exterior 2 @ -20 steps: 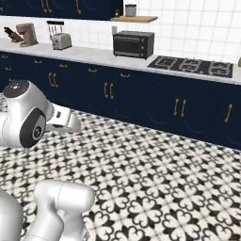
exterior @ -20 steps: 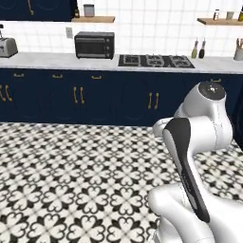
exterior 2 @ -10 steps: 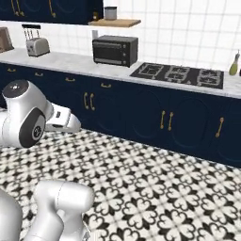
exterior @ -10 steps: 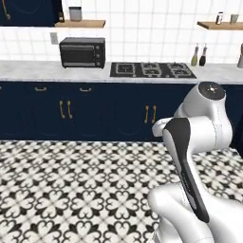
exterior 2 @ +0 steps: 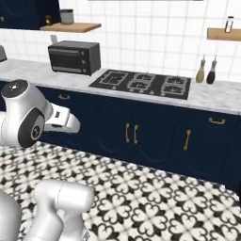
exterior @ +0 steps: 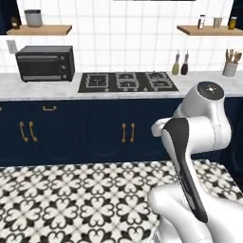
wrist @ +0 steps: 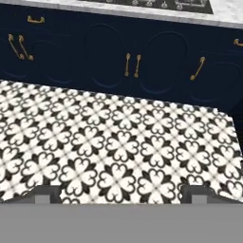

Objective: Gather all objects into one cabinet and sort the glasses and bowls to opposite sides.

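Observation:
My gripper (wrist: 122, 193) is open, with only tiled floor between its two dark fingertips (wrist: 45, 193). It hangs over the black-and-white patterned floor (wrist: 118, 147) and faces the low navy counter units (wrist: 142, 61). The arm is folded close over the base, elbow up (exterior: 209, 95). The objects, the glasses and the bowls are out of view.
A marble-topped navy counter (exterior: 38, 88) runs across the back with a black hob (exterior: 127, 81), a toaster oven (exterior: 45, 63) and two slim oil bottles (exterior: 180, 64). Wall shelves (exterior: 209, 30) carry small jars. Open floor (exterior 2: 164, 202) lies between base and counter.
The whole scene has slid to the left in both base views, so the base has moved or turned; the hob now sits centred. The arm's pose is unchanged and the gripper stays open.

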